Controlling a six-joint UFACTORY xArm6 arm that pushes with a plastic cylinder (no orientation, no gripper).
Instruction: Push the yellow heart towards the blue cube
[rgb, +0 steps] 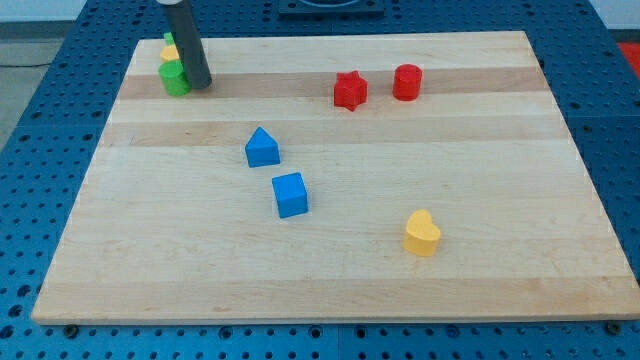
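Observation:
The yellow heart (422, 233) lies at the view's lower right of the wooden board. The blue cube (290, 194) sits near the board's middle, to the left of the heart and a little higher. My tip (199, 84) stands at the view's top left, far from both, right beside a green block (175, 78).
A blue house-shaped block (262, 147) sits just above the blue cube. A red star (350, 90) and a red cylinder (407, 82) are at the top right of centre. A yellow block (170, 52) and another green block (168, 39) are behind the green one, partly hidden by the rod.

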